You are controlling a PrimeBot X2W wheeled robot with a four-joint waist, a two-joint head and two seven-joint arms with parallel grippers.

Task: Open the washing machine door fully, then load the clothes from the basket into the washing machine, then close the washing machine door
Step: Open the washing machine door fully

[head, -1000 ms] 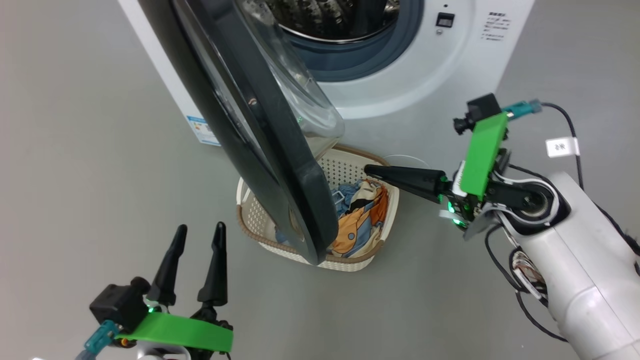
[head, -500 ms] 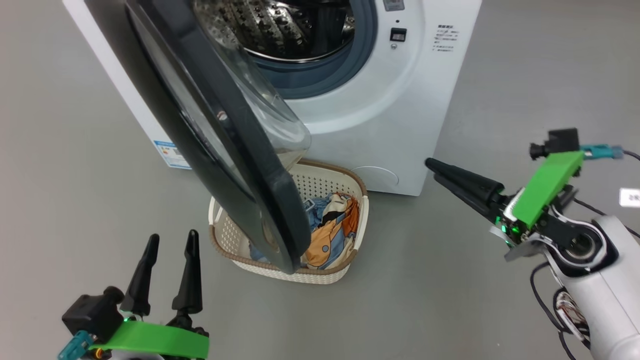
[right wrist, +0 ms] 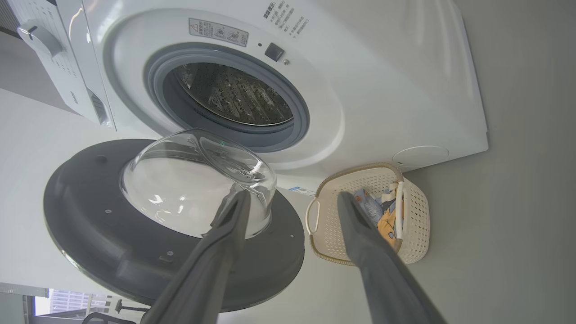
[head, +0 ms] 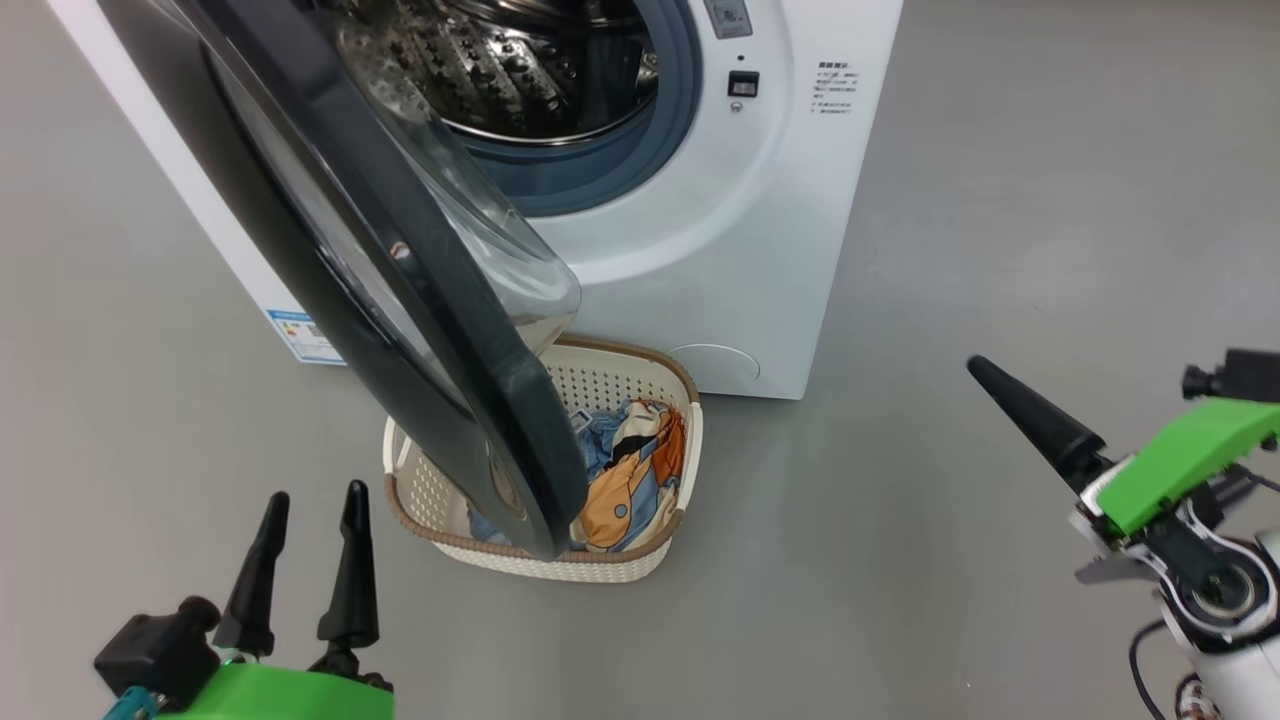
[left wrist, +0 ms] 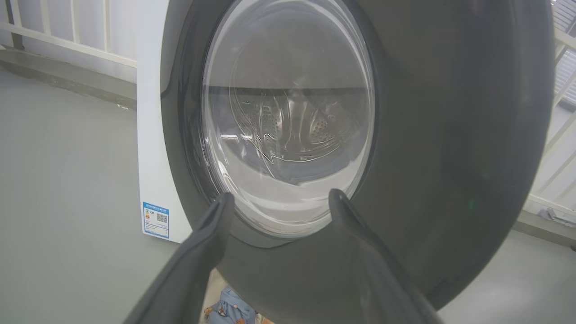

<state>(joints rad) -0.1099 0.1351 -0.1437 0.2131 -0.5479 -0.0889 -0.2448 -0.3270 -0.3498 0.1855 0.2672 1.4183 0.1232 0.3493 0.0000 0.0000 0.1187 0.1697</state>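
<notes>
Left gripper [head: 316, 492] and right gripper [right wrist: 292, 194] both stand spread, holding nothing. The swung-out washing machine door [head: 400, 300] hides the left of the basket [head: 690, 400] and part of the clothes [head: 630, 480] inside it, on the grey floor [head: 900, 560] just before the washing machine [head: 760, 250].

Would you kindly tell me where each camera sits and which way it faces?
Head view: on the head, looking forward and down at the washing machine, its open door and the basket; left gripper lower left, right gripper at right.
Left wrist view: on the left wrist, facing the door's outer face between its own open fingers.
Right wrist view: on the right wrist, facing the drum, the door's inner side and the basket; own fingers open.
Shared: head and right wrist both show the clothes.
</notes>
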